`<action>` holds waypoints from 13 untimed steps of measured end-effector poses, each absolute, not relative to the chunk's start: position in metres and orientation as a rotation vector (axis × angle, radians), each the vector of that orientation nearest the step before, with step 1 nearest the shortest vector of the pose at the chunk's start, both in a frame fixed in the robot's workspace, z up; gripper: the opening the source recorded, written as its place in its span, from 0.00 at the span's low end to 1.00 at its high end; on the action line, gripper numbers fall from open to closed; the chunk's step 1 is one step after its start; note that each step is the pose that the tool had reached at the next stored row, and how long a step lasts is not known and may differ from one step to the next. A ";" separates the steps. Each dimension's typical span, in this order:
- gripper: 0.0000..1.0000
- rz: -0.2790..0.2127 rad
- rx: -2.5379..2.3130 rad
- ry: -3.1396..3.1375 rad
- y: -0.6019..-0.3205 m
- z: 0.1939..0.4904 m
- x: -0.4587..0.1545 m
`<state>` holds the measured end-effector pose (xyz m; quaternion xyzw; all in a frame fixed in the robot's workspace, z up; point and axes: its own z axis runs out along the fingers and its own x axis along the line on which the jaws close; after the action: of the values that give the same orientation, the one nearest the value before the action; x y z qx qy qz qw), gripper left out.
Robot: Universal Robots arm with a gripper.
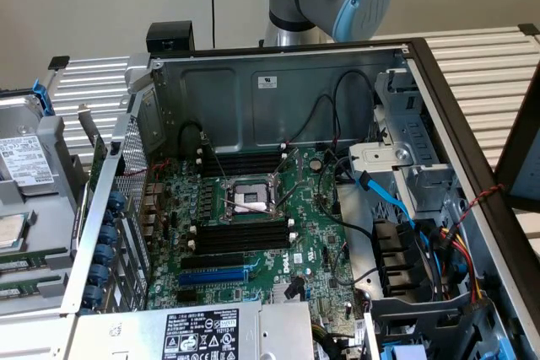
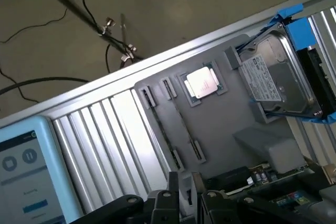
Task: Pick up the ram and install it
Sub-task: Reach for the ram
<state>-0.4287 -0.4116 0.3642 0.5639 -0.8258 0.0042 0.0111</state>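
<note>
ram (image 2: 161,128) stands on edge in a slot of the gray tray (image 2: 226,124), just ahead of the claw (image 2: 185,199), untouched; long axis runs along the slot, away from the fingertips, near end toward the claw; claw slightly open, holding nothing; step, as I judge it: approach for the pick, nothing lifted yet; a grasp calls for jaws square across the stick's thin faces, near mid-length; processor (image 2: 202,82) and hard drive (image 2: 278,77) sit further out.

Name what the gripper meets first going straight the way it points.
Probably the gray holder tray, at or beside the ram standing edge-on in it; depth is hard to judge.
</note>
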 end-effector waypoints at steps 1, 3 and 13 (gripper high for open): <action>0.24 0.014 1.782 -2.560 -0.412 0.364 -0.429; 0.24 0.014 1.828 -2.528 -0.412 0.363 -0.429; 0.24 0.017 2.052 -2.351 -0.412 0.361 -0.429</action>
<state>-0.4287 -0.4116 0.3615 0.6574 -0.7534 0.0055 0.0105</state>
